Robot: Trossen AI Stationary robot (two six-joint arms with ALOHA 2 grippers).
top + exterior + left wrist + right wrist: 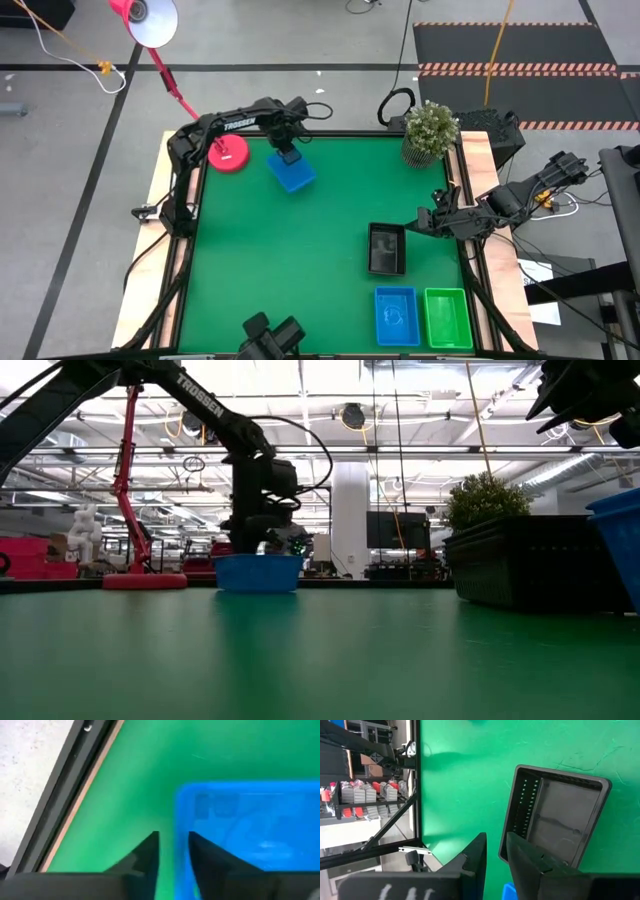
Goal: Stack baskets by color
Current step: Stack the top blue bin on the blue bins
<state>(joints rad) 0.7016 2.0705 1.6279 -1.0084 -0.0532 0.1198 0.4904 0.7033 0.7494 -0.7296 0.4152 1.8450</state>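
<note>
We see a green table mat point(300, 260) with wooden edging point(478, 150) along its sides. A pink lamp base point(228, 155) sits near the far left corner, its pink stem point(170, 80) rising to a white shade point(152, 20). A small potted plant point(430, 130) stands at the far right corner. Striped floor mats point(515, 60) lie beyond. Shelving point(360, 795) in the right wrist view holds what might be boxes.

Left gripper point(268, 545) — over blue basket point(258, 573)
</note>
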